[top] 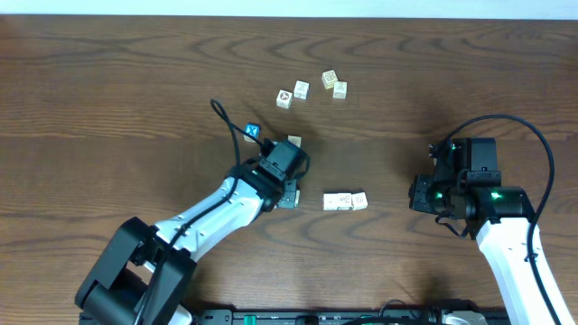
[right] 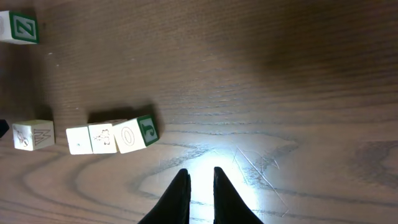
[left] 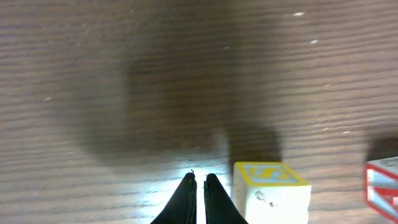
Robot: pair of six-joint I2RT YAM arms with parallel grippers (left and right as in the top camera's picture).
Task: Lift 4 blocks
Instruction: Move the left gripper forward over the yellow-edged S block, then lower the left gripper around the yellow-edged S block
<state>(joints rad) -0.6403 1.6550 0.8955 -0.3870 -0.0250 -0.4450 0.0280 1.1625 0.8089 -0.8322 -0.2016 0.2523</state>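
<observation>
Open table [top: 388,126] separates the right fingers [right: 177,193] from the block row [top: 345,200]; four blocks [top: 301,88] cluster beyond.

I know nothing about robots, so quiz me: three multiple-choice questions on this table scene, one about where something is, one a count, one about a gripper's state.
1. Relative to the left gripper, the yellow-lettered block lies: A between its fingers; B just beside them; C far away.
2. The far cluster of blocks holds: A two; B four; C six.
3. The left gripper is: A wide open; B shut on a block; C shut, empty.

Answers: B, the left wrist view shows it next to the fingers; B, the overhead view shows four; C, the fingers are together with nothing between.
</observation>
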